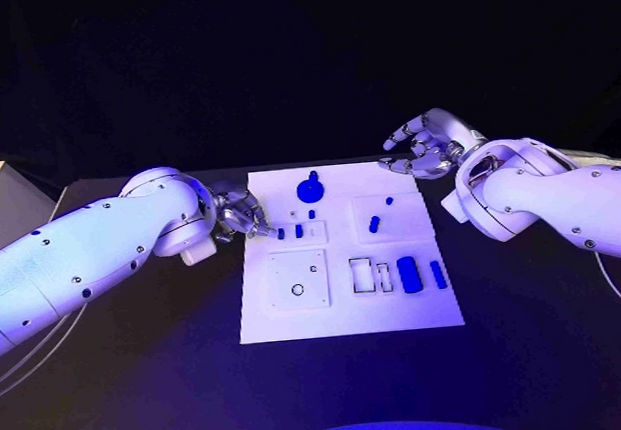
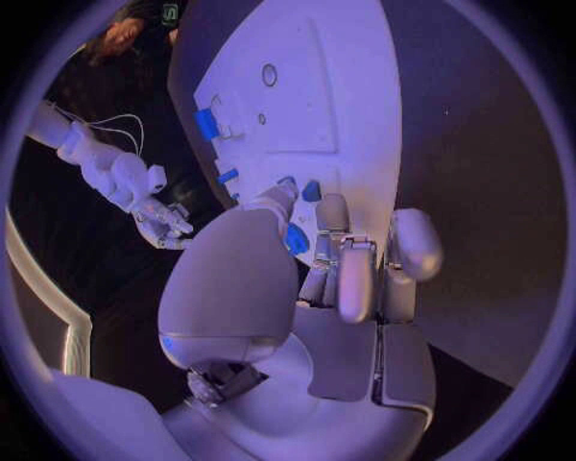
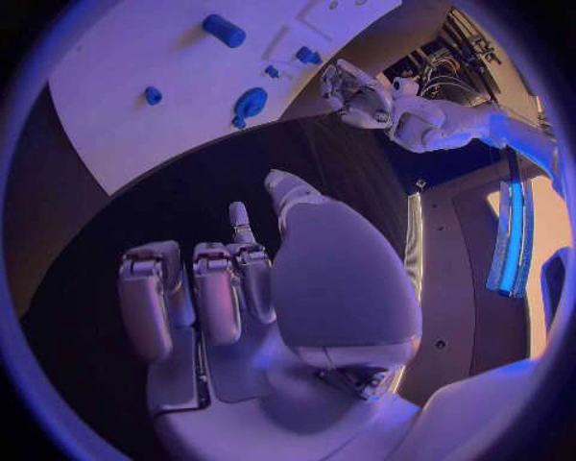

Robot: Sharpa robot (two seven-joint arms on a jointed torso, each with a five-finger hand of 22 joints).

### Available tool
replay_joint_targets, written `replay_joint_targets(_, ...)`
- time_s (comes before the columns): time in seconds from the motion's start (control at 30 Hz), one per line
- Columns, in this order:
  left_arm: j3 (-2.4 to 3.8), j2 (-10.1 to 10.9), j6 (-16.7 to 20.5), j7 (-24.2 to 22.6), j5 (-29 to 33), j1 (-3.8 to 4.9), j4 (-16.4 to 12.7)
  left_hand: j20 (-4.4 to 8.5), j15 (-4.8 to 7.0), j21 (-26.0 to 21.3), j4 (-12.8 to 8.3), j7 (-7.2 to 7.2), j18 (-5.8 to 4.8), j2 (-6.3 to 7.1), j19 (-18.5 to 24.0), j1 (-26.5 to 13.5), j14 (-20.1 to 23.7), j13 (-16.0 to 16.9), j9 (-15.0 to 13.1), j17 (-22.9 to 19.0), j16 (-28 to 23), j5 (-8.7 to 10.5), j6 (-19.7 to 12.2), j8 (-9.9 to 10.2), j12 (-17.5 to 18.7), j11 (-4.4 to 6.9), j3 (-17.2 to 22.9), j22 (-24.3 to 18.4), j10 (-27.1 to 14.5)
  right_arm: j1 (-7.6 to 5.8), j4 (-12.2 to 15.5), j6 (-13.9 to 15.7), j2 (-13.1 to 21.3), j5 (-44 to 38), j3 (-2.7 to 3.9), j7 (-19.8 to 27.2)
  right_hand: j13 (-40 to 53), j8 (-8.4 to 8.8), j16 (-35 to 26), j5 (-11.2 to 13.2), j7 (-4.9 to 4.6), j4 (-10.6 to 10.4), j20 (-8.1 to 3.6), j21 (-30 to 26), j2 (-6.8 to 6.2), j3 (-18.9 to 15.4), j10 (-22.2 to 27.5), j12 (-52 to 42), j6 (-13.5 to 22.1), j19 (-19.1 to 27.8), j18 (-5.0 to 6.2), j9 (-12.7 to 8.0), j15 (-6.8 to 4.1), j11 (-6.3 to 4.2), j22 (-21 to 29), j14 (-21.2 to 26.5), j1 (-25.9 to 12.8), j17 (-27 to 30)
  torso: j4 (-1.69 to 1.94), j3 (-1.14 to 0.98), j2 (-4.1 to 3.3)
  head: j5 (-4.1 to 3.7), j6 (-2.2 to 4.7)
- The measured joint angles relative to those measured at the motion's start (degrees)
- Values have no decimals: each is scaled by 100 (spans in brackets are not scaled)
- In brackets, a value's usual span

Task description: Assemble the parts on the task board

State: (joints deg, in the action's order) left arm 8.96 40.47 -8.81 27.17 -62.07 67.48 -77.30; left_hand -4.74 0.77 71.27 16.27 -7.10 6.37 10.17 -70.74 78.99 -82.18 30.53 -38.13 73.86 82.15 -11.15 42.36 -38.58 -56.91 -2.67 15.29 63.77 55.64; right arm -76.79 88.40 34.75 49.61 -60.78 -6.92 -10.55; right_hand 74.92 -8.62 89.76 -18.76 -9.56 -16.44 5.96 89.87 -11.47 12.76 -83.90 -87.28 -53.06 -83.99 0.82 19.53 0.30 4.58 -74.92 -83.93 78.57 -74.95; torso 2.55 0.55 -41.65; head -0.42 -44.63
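**Left hand at the small pegs on the board's left edge**

Your left hand [image 1: 239, 219] sits at the left edge of the task board [image 1: 351, 317], fingers opening above a small blue peg [image 2: 296, 238]. The wrist view shows the fingertips near it, but it is not gripped. Your right hand [image 1: 423, 144] hovers above the table just beyond the board's far right corner, fingers curled in and holding nothing.

The peg looks light, stiff and smooth, so I judge it can slip or tip; pinch it on its sides, low down.

Near it stand two more short pegs [image 1: 299, 231], which can get in the fingers' way. The big blue knob [image 1: 308, 188] stands further back, and a blue cylinder [image 1: 407, 274] lies near the board's front right.
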Motion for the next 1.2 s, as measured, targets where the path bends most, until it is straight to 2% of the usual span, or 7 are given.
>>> replay_joint_targets(0.1,140,71,150,-283,115,-61,-58,-145,-129,-1320,-23,-104,344,178,1282,592,1067,-246,248,-1239,-903,-44,-99,90,270,-134,812,-1459,-461,2,-1,3,6,2,0,5,0,0,0,0,0,0,0,0,0,0,0,0,0,0,0,-1,0,0,-3,0,0,0,1,-2,1,-15,10)
replay_joint_targets(0.2,204,86,396,-670,192,-91,-77,-218,-215,-1834,-187,-208,358,419,1754,791,2159,-538,467,-2479,-1817,-55,-119,185,549,-242,1713,-1864,-667,3,-10,8,7,8,0,19,0,0,0,0,0,0,0,0,0,0,0,0,0,0,0,-1,0,0,-3,0,0,0,1,-2,2,-29,29)
replay_joint_targets(0.37,235,-38,899,-1412,180,-110,-17,-324,-331,-2087,-395,-322,356,556,1936,557,2514,-968,846,-3019,-2214,34,-306,490,1025,-359,1975,-1990,-948,4,-49,39,-3,44,0,79,-1,-1,-65,0,0,13,0,-153,0,98,92,420,0,0,0,9,0,-14,-3,0,0,1,0,1,1,-40,75)
replay_joint_targets(0.47,184,-190,1216,-1860,39,-112,58,-346,-335,-2166,-512,-313,357,538,1888,466,2492,-1209,1066,-3119,-2191,62,-313,653,1288,-389,1853,-2054,-978,4,-86,81,-18,96,0,149,-8,-45,-232,0,45,5,0,-581,-22,285,570,1118,-24,0,5,31,-1,-36,-3,0,22,1,-3,-1,-1,-42,101)
replay_joint_targets(0.6,64,-385,1547,-2307,-295,-119,210,-317,-302,-2168,-600,-273,356,522,1781,483,2440,-1403,1263,-3178,-2096,62,-139,769,1455,-345,1784,-2063,-934,5,-130,137,-42,175,-2,262,-1078,-137,-786,0,113,8,-83,-1911,-111,573,1315,2428,-31,251,360,74,-83,-56,39,-10,44,117,-9,3,-3,-47,132)
replay_joint_targets(0.87,-186,-765,1834,-2728,-1194,-121,635,-306,-304,-2051,-720,-260,354,515,1722,485,2295,-1616,1519,-3176,-1862,62,8,967,1625,-337,1807,-1961,-862,5,-188,234,-89,327,-5,478,-3365,-225,-2459,0,139,38,-138,-4952,-292,1182,2061,4879,-85,1033,807,150,-158,-35,2020,384,35,1861,-5,0,-5,-64,171)
replay_joint_targets(1.2,-294,-1137,1706,-2689,-2062,-117,995,-337,-394,-2017,-726,-201,352,590,1657,309,2220,-1841,1719,-3099,-1514,62,109,1144,1915,-450,1640,-1919,-1059,5,-204,299,-151,438,-7,644,-4570,-224,-2941,0,117,94,-133,-5704,-394,1375,1860,6266,-161,929,807,181,-131,-123,2596,420,2,2052,-27,-4,-25,-65,212)
